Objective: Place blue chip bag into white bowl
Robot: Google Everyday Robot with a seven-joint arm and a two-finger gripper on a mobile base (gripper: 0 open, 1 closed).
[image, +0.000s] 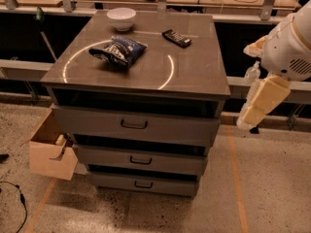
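The blue chip bag (pixel 118 50) lies puffy on the grey cabinet top (pixel 194 72), left of centre, inside a ring of reflected light. The white bowl (pixel 121 18) stands upright at the back left of the top, a short way behind the bag. It looks empty. My gripper is in view. Its white housing (pixel 291 42) and cream fingers (pixel 262 101) show at the right edge, off the cabinet's right side and higher than its top.
A flat black bar packet (pixel 176 38) lies at the back right of the top. The cabinet has three shut drawers (pixel 133 125). An open cardboard box (pixel 51 147) sits by its lower left. A workbench runs behind.
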